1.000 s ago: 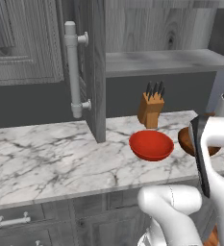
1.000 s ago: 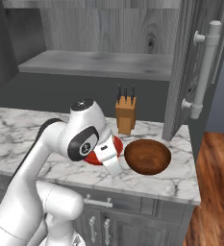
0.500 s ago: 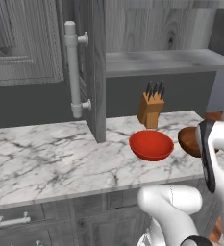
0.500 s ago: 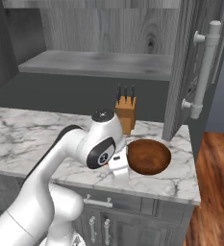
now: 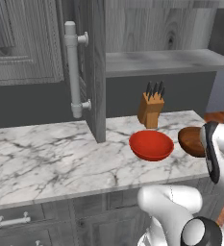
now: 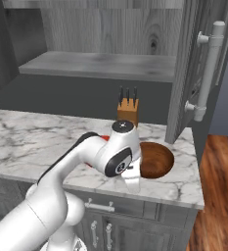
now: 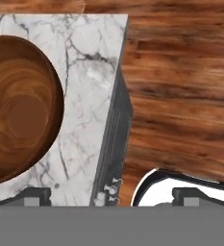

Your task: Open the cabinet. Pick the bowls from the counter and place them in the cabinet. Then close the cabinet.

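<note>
The cabinet [image 5: 161, 33] stands open, with its left door [image 5: 95, 72] and right door [image 6: 184, 73] swung out and its grey shelf [image 6: 101, 64] bare. On the marble counter [image 5: 51, 158] the red bowl [image 5: 152, 144] sits beside the brown wooden bowl [image 5: 190, 141], which my arm partly hides. From the right, the brown bowl [image 6: 157, 159] shows beside my wrist, and just a sliver of the red bowl [image 6: 104, 139]. My gripper [image 7: 113, 197] is open and empty, looking down over the counter's front edge [image 7: 111, 125], with the brown bowl [image 7: 17, 110] off to one side.
A tan knife block [image 5: 151, 108] stands behind the bowls against the back wall. Long silver bar handles [image 5: 74, 69] [image 6: 208, 68] stick out from the open doors. Wooden floor [image 7: 180, 81] lies past the counter's right end. Base cabinets [image 6: 101, 230] run below.
My arm has swung right, from above the red bowl to the brown bowl and the counter's front edge. The red bowl is still uncovered in the left view. The jaws stayed open.
</note>
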